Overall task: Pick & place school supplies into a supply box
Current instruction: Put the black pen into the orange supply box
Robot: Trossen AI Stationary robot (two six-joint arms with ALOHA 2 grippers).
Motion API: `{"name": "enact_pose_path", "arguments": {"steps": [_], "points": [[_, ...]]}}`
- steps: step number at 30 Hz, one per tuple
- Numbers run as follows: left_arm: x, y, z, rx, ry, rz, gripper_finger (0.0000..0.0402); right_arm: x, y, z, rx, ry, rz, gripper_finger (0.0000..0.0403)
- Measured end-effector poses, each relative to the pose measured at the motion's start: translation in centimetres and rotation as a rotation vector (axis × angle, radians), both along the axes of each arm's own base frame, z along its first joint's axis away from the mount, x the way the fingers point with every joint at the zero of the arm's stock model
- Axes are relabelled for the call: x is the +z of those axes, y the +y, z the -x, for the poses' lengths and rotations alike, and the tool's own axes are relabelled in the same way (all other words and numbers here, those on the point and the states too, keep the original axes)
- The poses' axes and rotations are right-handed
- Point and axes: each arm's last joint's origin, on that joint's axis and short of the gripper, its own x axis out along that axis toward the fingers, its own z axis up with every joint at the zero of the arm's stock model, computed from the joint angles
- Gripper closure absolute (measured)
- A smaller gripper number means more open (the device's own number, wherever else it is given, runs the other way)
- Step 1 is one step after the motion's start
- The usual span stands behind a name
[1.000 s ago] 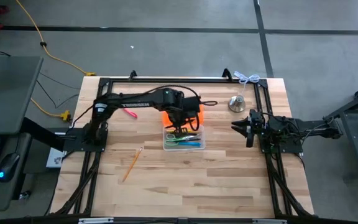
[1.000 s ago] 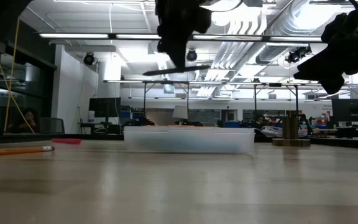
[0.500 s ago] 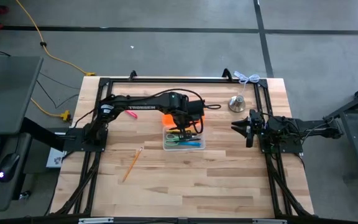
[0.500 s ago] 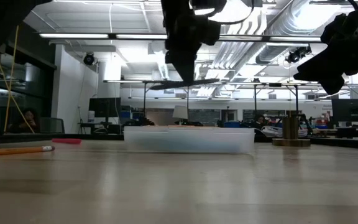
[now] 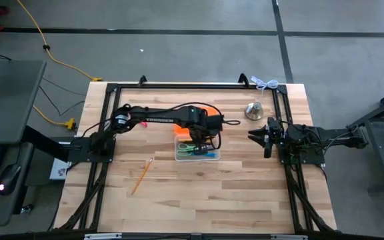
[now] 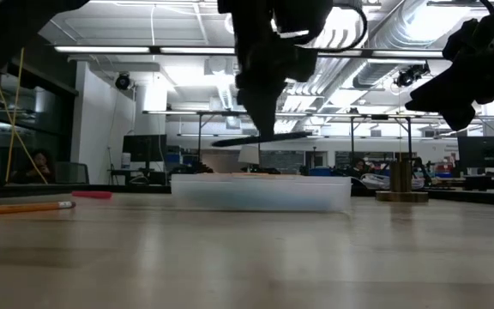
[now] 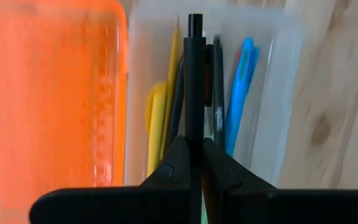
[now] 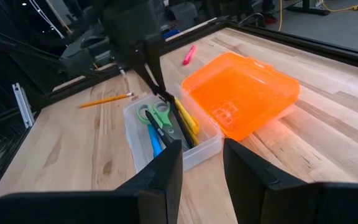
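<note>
My left gripper (image 5: 205, 136) hangs over the supply box (image 5: 197, 152), shut on a black pen (image 6: 261, 139) that lies level just above the box's rim. The clear box (image 7: 272, 93) holds yellow and blue pens and green-handled scissors (image 8: 153, 115). Its orange lid (image 8: 241, 93) lies open on the far side. A wooden pencil (image 5: 142, 175) lies on the table near the left side, and a pink pen (image 8: 189, 54) lies to the left of the lid. My right gripper (image 8: 201, 168) waits open at the table's right edge. My left gripper pinches the black pen's barrel (image 7: 193, 134) between its two fingertips, near the pen's middle as the low view shows it. The fingers come from above, pointing down, and lie across the pen. The pen stays level, clear of the box and its contents.
A silver bell-shaped object (image 5: 254, 110) stands at the far right of the table. A dark metal frame (image 5: 179, 87) borders the work area. Bare wood lies on the near side of the box.
My left gripper has come down and a little toward the table's right edge, over the open box. The black pen has gone with it, still level, and now hangs just above the rim.
</note>
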Motion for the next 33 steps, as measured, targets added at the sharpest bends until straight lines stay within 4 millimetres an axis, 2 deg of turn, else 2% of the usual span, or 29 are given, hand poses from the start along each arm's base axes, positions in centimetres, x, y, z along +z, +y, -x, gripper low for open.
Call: {"name": "enact_pose_path", "arguments": {"steps": [7,17,26,33], "points": [[-1.1,-0.6,-0.9,-0.023,-0.033,-0.009,0.0362,0.0,0.0,0.0,0.001,0.001,0.000,0.0308],[-4.1,-0.8,-0.1,-0.010,0.058,0.003,0.0362,0.0,0.0,0.0,0.001,0.005,0.000,0.0308],[-5.4,-0.8,-0.1,-0.010,0.045,0.003,0.0362,0.0,0.0,0.0,-0.002,0.002,-0.014,0.0308],[-5.5,-0.8,-0.3,-0.024,0.028,-0.005,0.0362,0.0,0.0,0.0,-0.002,0.001,-0.016,0.0308]]}}
